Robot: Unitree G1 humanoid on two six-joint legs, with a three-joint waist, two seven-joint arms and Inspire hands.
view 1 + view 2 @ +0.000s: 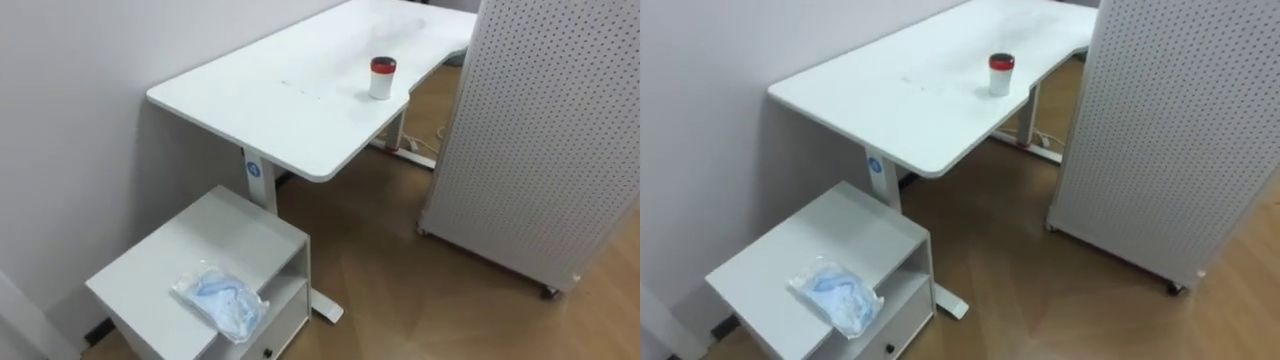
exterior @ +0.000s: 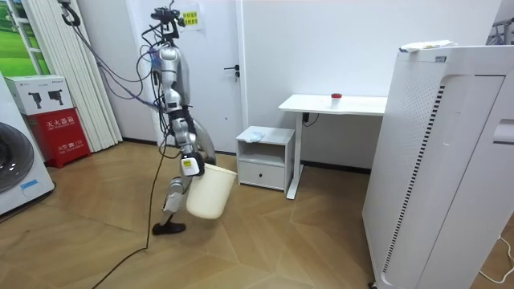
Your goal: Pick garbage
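Right now I have the robot standing on the wood floor on the room view's left, a little short of the low white cabinet, its body leaning and turned towards the cabinet and the counter. From its body I read the arm nearest the room camera as its right. That arm hangs straight down along the hip, and the right hand sits at the top edge of a white bin that hangs beside its leg, clear of the floor. The hand is too small in the room view for me to tell how it grips the bin.

The garbage I am after, a crumpled plastic wrapper in clear and pale blue, lies on top of the cabinet near its front edge, above the open shelf and the drawer. The cabinet stands against the wall, just beside the counter's leg.

Further along the counter, near its front edge, a white cup with a red lid stands upright. To the right of the counter a tall white perforated panel on small wheels stands on the floor, well apart from the cabinet.
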